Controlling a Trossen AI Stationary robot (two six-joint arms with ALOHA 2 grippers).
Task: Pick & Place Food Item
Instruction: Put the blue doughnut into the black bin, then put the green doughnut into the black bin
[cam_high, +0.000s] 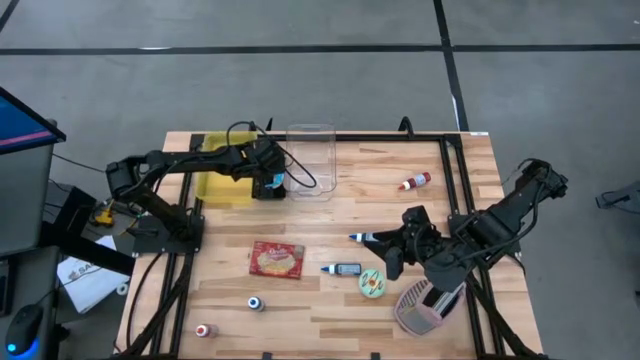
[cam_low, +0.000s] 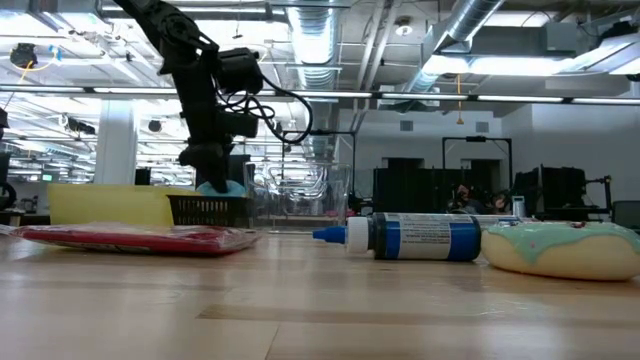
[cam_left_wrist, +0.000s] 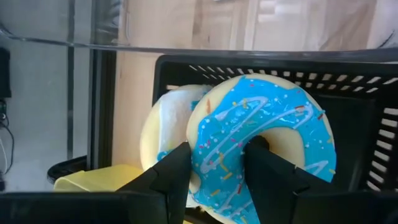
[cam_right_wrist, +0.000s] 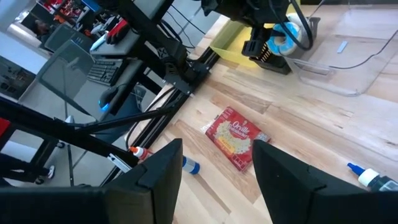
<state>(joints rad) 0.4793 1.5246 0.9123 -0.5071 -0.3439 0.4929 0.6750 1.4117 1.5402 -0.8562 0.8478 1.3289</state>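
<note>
Risk: the left end effector (cam_left_wrist: 214, 180) grips the blue donut (cam_left_wrist: 261, 143) through its hole above the black basket (cam_left_wrist: 367, 124); tilted, it could slip out onto the rim.

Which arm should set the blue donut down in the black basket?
Left. The left gripper already grips the blue donut in its jaws, right over the black basket. The right gripper hangs open and empty far across the table.

Glossy blue-iced doughnut (cam_left_wrist: 261, 143); black slotted plastic basket (cam_left_wrist: 367, 124); clear plastic bin (cam_high: 312, 160); pale, matt wood-plank worktop (cam_high: 330, 300).
</note>
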